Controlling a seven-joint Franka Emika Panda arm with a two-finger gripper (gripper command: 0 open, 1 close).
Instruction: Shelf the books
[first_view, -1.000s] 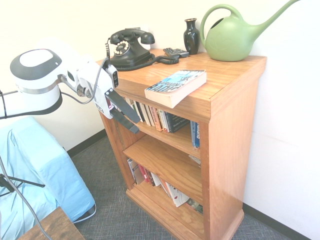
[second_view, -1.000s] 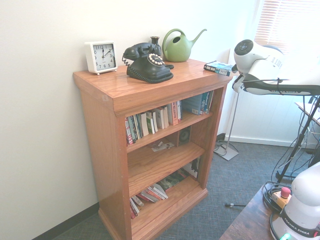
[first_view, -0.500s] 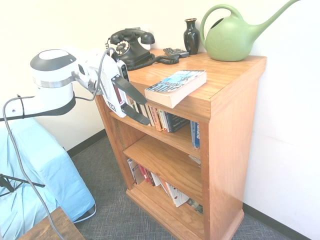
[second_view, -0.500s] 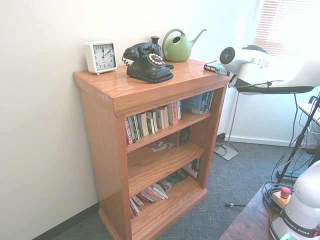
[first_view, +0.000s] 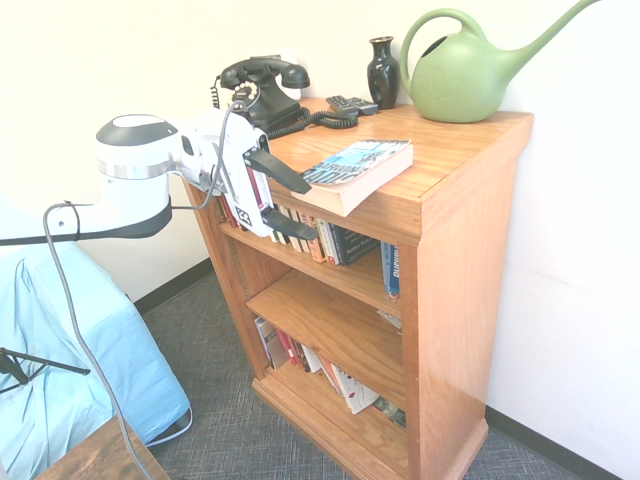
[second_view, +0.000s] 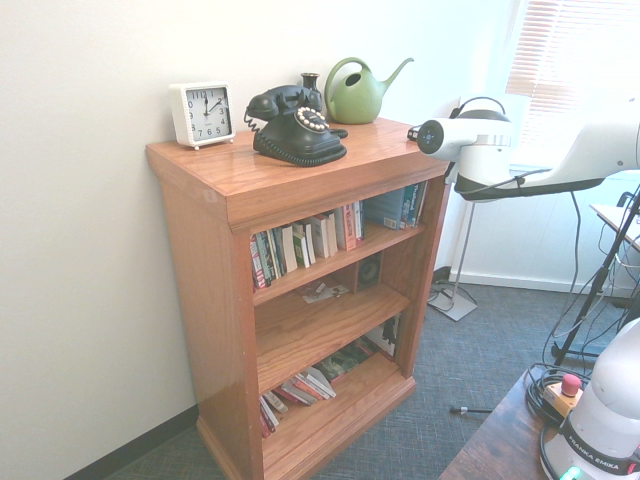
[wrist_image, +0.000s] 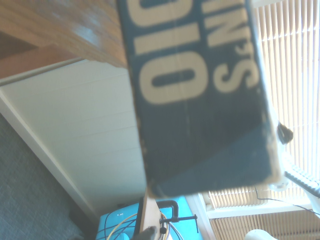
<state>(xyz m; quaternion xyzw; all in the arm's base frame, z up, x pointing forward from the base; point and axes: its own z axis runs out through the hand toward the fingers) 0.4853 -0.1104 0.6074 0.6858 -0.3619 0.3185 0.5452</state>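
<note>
Right now the gripper (first_view: 296, 205) reaches in almost level, with its two dark fingers spread wide, one higher and one lower. It holds nothing. The upper finger is near the overhanging corner of the paperback book (first_view: 352, 173), and the lower one sits in front of the row of thin books (first_view: 325, 240) on the top tier.

The paperback lies flat on the thick top of the wooden bookcase (first_view: 455, 250), with one corner sticking out past the front edge. In the wrist view the book's dark band with big pale letters (wrist_image: 195, 80) fills over a third of the picture, so the camera is very close to it.

Things could go wrong from here. If the fingers push the corner instead of closing over and under it, the book may slide back across the smooth, shiny wood, or spin toward the black telephone (first_view: 262, 95). If they pinch only a small bit of the corner, the thick book may droop, bend its soft cover, or slip out and fall to the grey carpet (first_view: 235, 430). The lower finger could also bump the bookcase's edge or the thin books behind it.

The book is a fat block with cream page edges and a blue-teal picture cover. The bookcase is honey-coloured, hard and glossy. A round green watering can (first_view: 470, 72) and a small dark vase (first_view: 382, 72) stand at the back.
</note>
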